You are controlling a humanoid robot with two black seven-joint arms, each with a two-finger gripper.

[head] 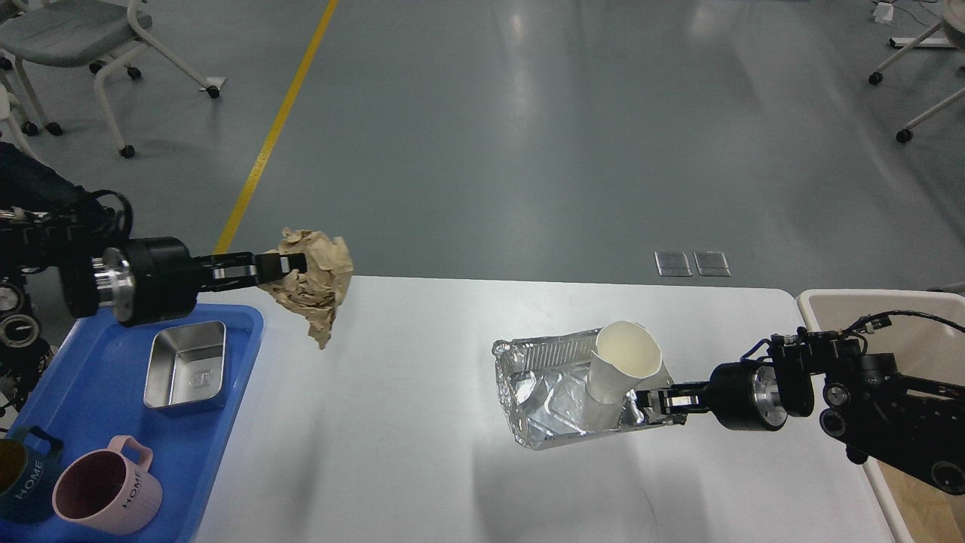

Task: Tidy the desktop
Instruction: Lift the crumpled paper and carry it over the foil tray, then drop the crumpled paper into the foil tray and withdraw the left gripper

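Note:
The white desktop (392,422) fills the lower part of the head view. My left gripper (290,264) is shut on a crumpled brown paper ball (313,285) and holds it in the air above the desktop's far left corner. My right gripper (647,400) is shut on the right rim of a crumpled foil tray (554,400) and holds it in the air above the desktop right of centre. A white paper cup (622,369) stands tilted inside the foil tray, next to the right gripper.
A blue plastic tray (113,430) at the left edge holds a steel box (186,366), a pink mug (105,494) and a dark mug (19,483). A beige bin (889,309) stands off the right edge. Chairs stand on the floor beyond.

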